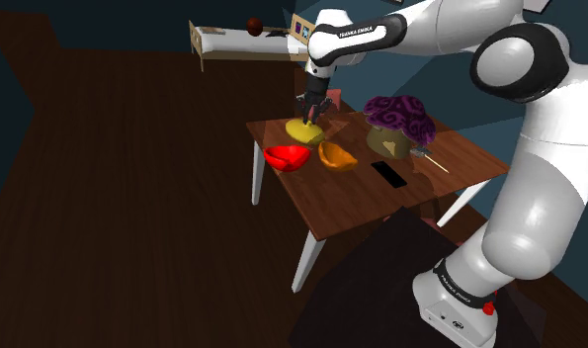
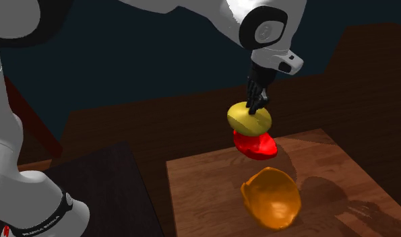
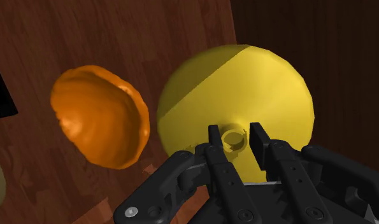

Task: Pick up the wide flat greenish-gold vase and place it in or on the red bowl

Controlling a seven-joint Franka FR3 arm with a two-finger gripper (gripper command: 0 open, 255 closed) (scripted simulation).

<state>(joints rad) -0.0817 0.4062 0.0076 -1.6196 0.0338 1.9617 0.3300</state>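
The wide flat yellow-gold vase (image 1: 303, 130) (image 2: 249, 120) (image 3: 245, 83) hangs just above the table's far corner. My black gripper (image 1: 309, 117) (image 2: 255, 104) (image 3: 232, 137) is shut on its small neck from above. The red bowl (image 1: 287, 156) (image 2: 256, 145) rests on the table; in the second exterior view it sits directly under the vase, partly covered by it. In the wrist view the vase's broad body spreads past the fingers and across the table edge.
An orange bowl (image 1: 337, 155) (image 2: 271, 197) (image 3: 99, 114) lies beside the red one. Purple flowers in a pot (image 1: 398, 124), a black phone (image 1: 388, 175) and a small utensil (image 1: 430, 158) share the wooden table (image 1: 351, 203). Dark floor surrounds it.
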